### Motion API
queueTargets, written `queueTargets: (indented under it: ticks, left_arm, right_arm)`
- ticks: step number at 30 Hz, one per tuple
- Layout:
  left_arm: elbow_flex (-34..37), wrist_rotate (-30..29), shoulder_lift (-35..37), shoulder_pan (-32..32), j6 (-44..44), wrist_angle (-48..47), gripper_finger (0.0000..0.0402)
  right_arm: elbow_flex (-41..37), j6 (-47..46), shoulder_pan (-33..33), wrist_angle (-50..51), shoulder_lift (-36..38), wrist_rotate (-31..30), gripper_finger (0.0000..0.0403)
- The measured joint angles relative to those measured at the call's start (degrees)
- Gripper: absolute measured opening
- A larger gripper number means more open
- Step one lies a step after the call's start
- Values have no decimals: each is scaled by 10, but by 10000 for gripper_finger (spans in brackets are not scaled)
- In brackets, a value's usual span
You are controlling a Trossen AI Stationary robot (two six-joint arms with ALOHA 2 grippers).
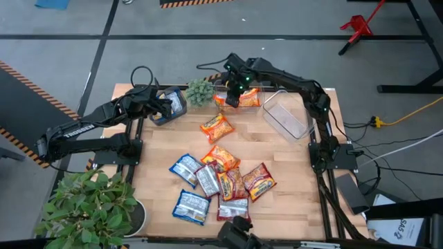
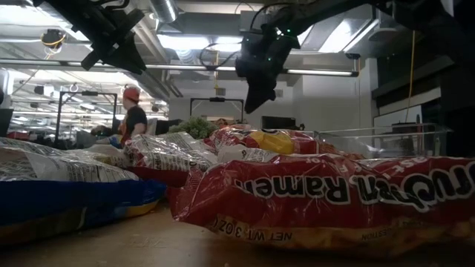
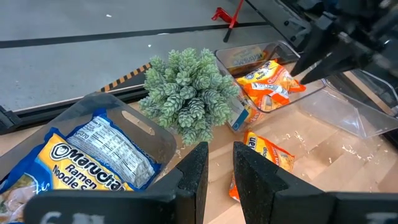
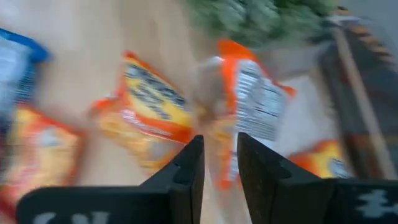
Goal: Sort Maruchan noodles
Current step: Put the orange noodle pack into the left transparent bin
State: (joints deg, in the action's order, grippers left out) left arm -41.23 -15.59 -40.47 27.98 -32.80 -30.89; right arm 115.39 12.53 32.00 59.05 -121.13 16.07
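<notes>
Several Maruchan noodle packets [image 1: 218, 183], blue, orange and red, lie in a loose pile on the near middle of the wooden table. One orange packet [image 1: 217, 126] lies alone farther back. At the far edge a clear bin [image 3: 249, 59] holds orange packets, and one of them [image 3: 267, 84] leans tilted over its wall. My right gripper [image 1: 233, 99] hangs just above that packet, pointing steeply down, slightly open with nothing between its fingers. A clear bin [image 1: 173, 104] at the far left holds two blue-edged packets [image 3: 93, 162]. My left gripper [image 3: 221, 165] waits beside it, slightly open with nothing between its fingers.
A small green plant [image 1: 199, 91] stands between the two filled bins. A third clear bin [image 1: 285, 114] stands at the far right with nothing in it. A large potted plant [image 1: 90, 207] sits off the near left corner. A person stands in the room behind.
</notes>
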Motion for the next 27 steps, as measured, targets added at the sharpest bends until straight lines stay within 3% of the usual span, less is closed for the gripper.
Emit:
queueTargets:
  ticks: [3, 9, 11, 13, 15, 17, 18, 23, 27]
  left_arm:
    - [0, 0, 0, 0, 0, 0, 69]
    - [0, 0, 0, 0, 2, -2, 69]
    - [0, 0, 0, 0, 3, -2, 69]
    - [0, 0, 0, 0, 3, -2, 69]
    - [0, 1, 0, 0, 3, -2, 69]
    - [0, 3, 0, 0, 3, -2, 69]
    - [0, 3, 0, 0, 3, -2, 69]
    - [0, 4, 0, 0, 3, -2, 69]
    - [0, 5, 0, 0, 4, -5, 69]
  right_arm:
    - [0, 11, -5, -7, -4, -45, 83]
    - [1, -1, -19, 19, 7, 124, 83]
    - [1, 18, -44, 50, 8, 142, 83]
    - [-1, 56, -72, 106, 7, 106, 83]
    - [-21, 71, -98, 131, 8, 30, 83]
    - [-57, 40, -106, 147, 10, -14, 83]
    - [-77, 15, -104, 148, 13, -6, 83]
    - [-210, -123, -86, 53, 45, 162, 95]
    - [-320, -215, -90, -49, 63, 99, 127]
